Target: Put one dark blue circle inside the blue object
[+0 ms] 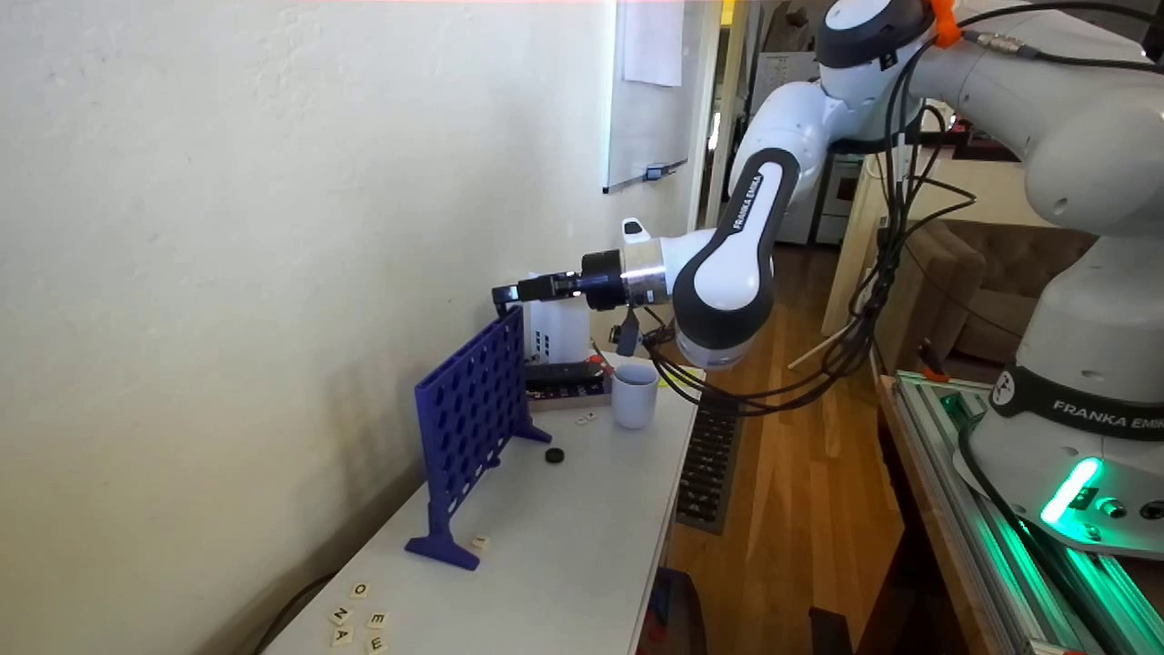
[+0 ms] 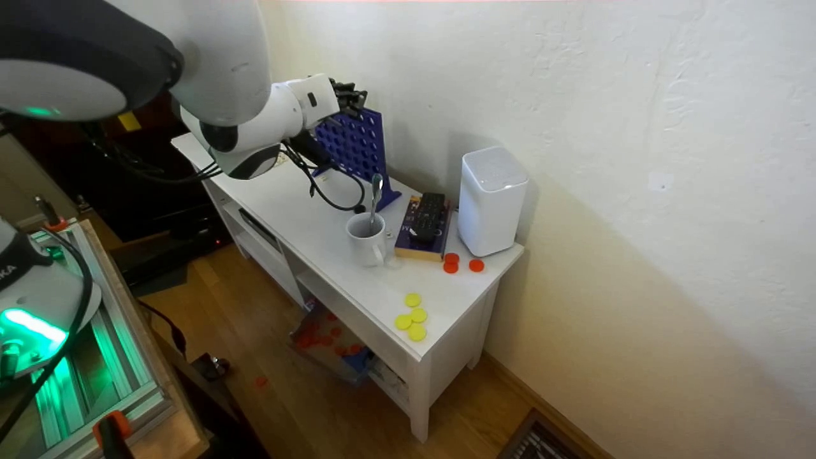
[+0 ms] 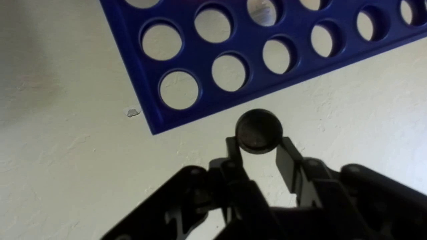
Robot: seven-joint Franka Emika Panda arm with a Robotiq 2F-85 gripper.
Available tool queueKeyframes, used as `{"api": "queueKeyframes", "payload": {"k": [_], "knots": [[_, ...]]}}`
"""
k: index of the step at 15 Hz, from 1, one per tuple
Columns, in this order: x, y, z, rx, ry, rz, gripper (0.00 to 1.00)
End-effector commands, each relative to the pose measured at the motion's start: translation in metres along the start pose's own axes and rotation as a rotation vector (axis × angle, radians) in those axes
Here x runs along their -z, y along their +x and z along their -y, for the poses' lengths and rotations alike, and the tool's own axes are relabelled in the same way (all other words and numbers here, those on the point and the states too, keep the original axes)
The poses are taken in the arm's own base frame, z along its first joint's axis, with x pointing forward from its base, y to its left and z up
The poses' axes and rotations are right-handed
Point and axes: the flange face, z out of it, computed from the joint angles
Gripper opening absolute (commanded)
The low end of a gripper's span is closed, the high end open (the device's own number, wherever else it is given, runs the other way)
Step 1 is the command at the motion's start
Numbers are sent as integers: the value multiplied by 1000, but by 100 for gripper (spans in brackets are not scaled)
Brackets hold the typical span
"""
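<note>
Arm [image 1: 727, 282] extended over table [image 1: 564, 537]; gripper [image 3: 258, 144] roughly level, pinching dark disc [image 3: 259, 131] near top edge of blue grid panel [image 3: 245, 41], toward one end.

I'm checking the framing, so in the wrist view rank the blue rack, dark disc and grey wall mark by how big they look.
1. Blue rack, partly out of frame
2. Dark disc
3. Grey wall mark
</note>
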Motion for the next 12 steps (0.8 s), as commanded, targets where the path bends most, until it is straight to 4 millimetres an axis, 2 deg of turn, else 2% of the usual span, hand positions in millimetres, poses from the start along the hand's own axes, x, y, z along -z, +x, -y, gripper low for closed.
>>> {"api": "queueKeyframes", "payload": {"k": [1, 8, 12], "knots": [[2, 1, -1, -15, -2, -62, 8], [0, -13, 4, -12, 0, -63, 8], [-1, -13, 3, -8, -10, -86, 8]]}}
